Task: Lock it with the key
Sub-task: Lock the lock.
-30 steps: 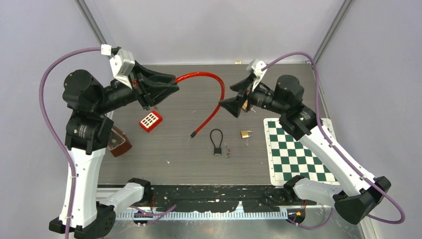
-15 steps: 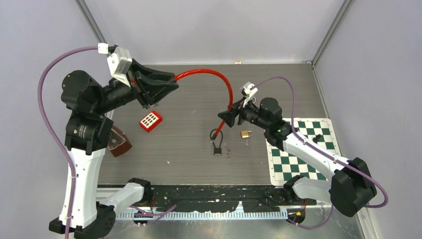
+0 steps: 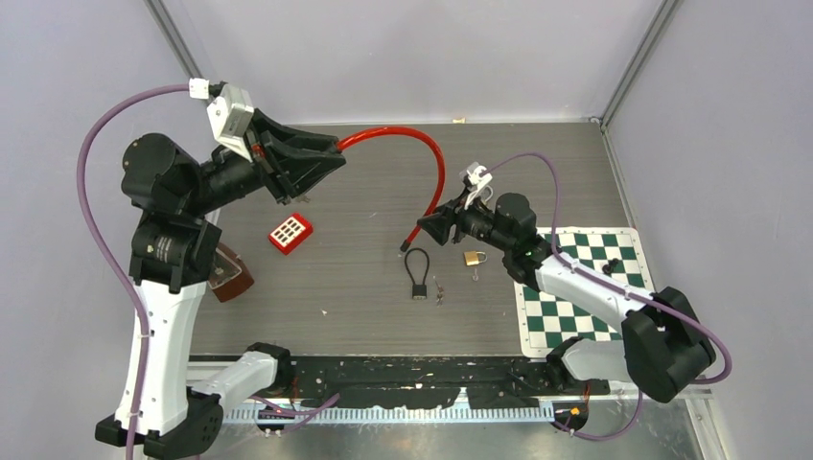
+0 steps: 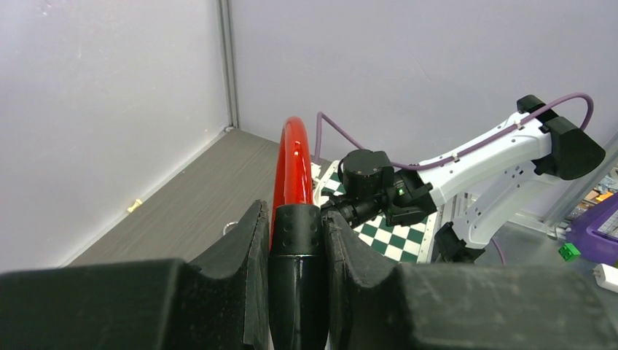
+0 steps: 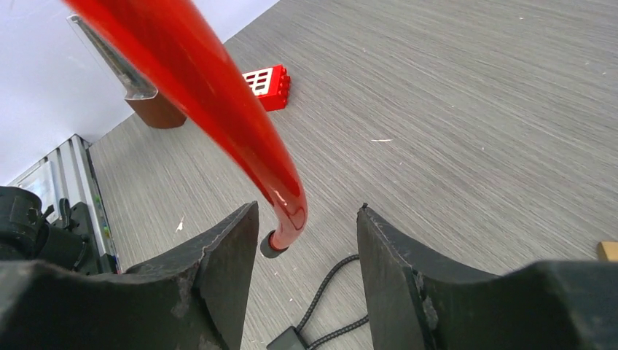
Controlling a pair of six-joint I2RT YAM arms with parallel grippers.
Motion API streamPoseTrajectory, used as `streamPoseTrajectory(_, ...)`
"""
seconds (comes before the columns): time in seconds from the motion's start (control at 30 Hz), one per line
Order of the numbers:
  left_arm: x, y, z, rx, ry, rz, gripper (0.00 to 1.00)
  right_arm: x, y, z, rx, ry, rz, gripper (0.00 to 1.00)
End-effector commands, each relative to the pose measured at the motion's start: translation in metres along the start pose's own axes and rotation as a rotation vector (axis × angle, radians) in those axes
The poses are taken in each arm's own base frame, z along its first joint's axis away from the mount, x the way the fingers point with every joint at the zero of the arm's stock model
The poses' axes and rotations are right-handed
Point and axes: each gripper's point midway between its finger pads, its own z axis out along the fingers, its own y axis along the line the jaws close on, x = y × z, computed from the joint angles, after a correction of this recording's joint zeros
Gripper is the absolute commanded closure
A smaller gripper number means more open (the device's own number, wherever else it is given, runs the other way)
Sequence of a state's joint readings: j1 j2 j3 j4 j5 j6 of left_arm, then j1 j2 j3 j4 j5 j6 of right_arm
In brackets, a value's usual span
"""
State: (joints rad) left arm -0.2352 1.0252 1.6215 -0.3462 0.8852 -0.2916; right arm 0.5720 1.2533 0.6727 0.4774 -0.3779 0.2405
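Observation:
My left gripper [image 3: 331,158] is shut on the black barrel [image 4: 295,255] of a red cable lock, held up above the table's far left. Its red cable [image 3: 422,144] arches rightwards and hangs down. The cable's free end [image 5: 273,248] sits between the fingers of my right gripper [image 5: 306,211], nearer the left finger. The jaws are open and I see no contact. A small bunch of keys [image 3: 439,290] lies on the table below, beside a black cord lock [image 3: 417,273] and a brass padlock [image 3: 473,258].
A red brick [image 3: 290,232] lies left of centre, and a brown block [image 3: 230,276] sits at the table's left edge. A green-and-white chequered mat [image 3: 575,287] covers the right side under my right arm.
My right arm has dropped almost straight down to the cable's hanging end, with its jaws narrowing. The cable's end has shifted right. The left arm has barely moved.

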Motion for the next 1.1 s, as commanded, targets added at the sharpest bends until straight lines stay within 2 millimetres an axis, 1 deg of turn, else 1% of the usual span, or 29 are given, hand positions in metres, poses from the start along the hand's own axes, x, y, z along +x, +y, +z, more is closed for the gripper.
streamPoseTrajectory(0.0,-0.024,-0.002,0.0,-0.002,-0.082,0.064,1.0,-0.016,0.012,0.009,-0.069,-0.07,0.022,0.4)
streamPoseTrajectory(0.03,-0.023,-0.002,0.001,-0.002,-0.082,0.061,1.0,-0.014,0.012,0.012,-0.072,-0.071,0.029,0.37)
streamPoseTrajectory(0.17,-0.024,-0.001,0.001,-0.004,-0.089,0.057,1.0,-0.014,0.012,0.025,-0.078,-0.104,0.059,0.36)
streamPoseTrajectory(0.23,-0.025,0.0,0.002,-0.007,-0.093,0.056,1.0,-0.013,0.011,0.029,-0.076,-0.115,0.075,0.39)
streamPoseTrajectory(0.3,-0.026,0.001,0.001,-0.016,-0.097,0.056,1.0,-0.013,0.012,0.03,-0.08,-0.125,0.09,0.46)
streamPoseTrajectory(0.33,-0.026,0.002,0.001,-0.019,-0.098,0.055,1.0,-0.012,0.012,0.03,-0.083,-0.124,0.099,0.54)
streamPoseTrajectory(0.37,-0.026,0.002,0.001,-0.022,-0.099,0.055,1.0,-0.013,0.013,0.029,-0.087,-0.13,0.101,0.59)
streamPoseTrajectory(0.4,-0.026,0.003,0.001,-0.025,-0.1,0.053,1.0,-0.014,0.015,0.028,-0.092,-0.132,0.105,0.72)
streamPoseTrajectory(0.43,-0.026,0.003,0.001,-0.028,-0.101,0.05,1.0,-0.015,0.016,0.027,-0.095,-0.135,0.108,0.78)
streamPoseTrajectory(0.47,-0.024,0.004,0.002,-0.031,-0.1,0.041,1.0,-0.021,0.018,0.026,-0.095,-0.147,0.111,0.89)
streamPoseTrajectory(0.5,-0.023,0.005,0.002,-0.034,-0.102,0.033,1.0,-0.025,0.018,0.025,-0.088,-0.15,0.116,0.92)
streamPoseTrajectory(0.53,-0.022,0.006,0.003,-0.036,-0.103,0.021,1.0,-0.033,0.02,0.022,-0.085,-0.168,0.124,0.94)
streamPoseTrajectory(0.6,-0.015,0.01,0.004,-0.043,-0.103,-0.015,1.0,-0.05,0.021,0.017,-0.058,-0.189,0.148,0.95)
streamPoseTrajectory(0.63,-0.011,0.012,0.005,-0.046,-0.101,-0.038,1.0,-0.067,0.022,0.016,-0.044,-0.22,0.154,0.95)
streamPoseTrajectory(0.67,-0.006,0.014,0.006,-0.053,-0.098,-0.058,1.0,-0.075,0.024,0.01,-0.03,-0.222,0.162,0.95)
streamPoseTrajectory(0.7,0.0,0.018,0.007,-0.063,-0.092,-0.085,1.0,-0.098,0.025,0.008,-0.006,-0.263,0.164,0.95)
streamPoseTrajectory(0.73,0.005,0.02,0.008,-0.067,-0.084,-0.111,1.0,-0.104,0.026,0.002,0.016,-0.257,0.175,0.95)
streamPoseTrajectory(0.77,0.014,0.023,0.009,-0.068,-0.07,-0.143,1.0,-0.129,0.026,-0.002,0.043,-0.301,0.177,0.95)
streamPoseTrajectory(0.8,0.021,0.024,0.011,-0.063,-0.059,-0.182,1.0,-0.136,0.027,-0.008,0.065,-0.296,0.186,0.95)
streamPoseTrajectory(0.83,0.027,0.024,0.012,-0.049,-0.048,-0.213,1.0,-0.16,0.03,-0.014,0.079,-0.339,0.18,0.95)
streamPoseTrajectory(0.87,0.035,0.025,0.014,-0.04,-0.032,-0.242,1.0,-0.166,0.031,-0.018,0.095,-0.328,0.183,0.95)
streamPoseTrajectory(0.9,0.043,0.025,0.015,-0.026,-0.016,-0.269,1.0,-0.188,0.037,-0.024,0.092,-0.365,0.174,0.95)
streamPoseTrajectory(0.93,0.05,0.024,0.016,-0.013,-0.003,-0.29,1.0,-0.191,0.038,-0.025,0.101,-0.347,0.182,0.95)
streamPoseTrajectory(0.97,0.058,0.025,0.017,-0.001,0.011,-0.312,1.0,-0.21,0.045,-0.03,0.091,-0.376,0.178,0.95)
streamPoseTrajectory(1.0,0.065,0.025,0.018,0.01,0.024,-0.333,1.0,-0.211,0.045,-0.031,0.099,-0.362,0.189,0.95)
streamPoseTrajectory(1.03,0.072,0.026,0.019,0.016,0.039,-0.354,1.0,-0.226,0.052,-0.035,0.084,-0.386,0.201,0.95)
streamPoseTrajectory(1.07,0.079,0.027,0.02,0.022,0.05,-0.377,1.0,-0.23,0.053,-0.037,0.083,-0.387,0.212,0.95)
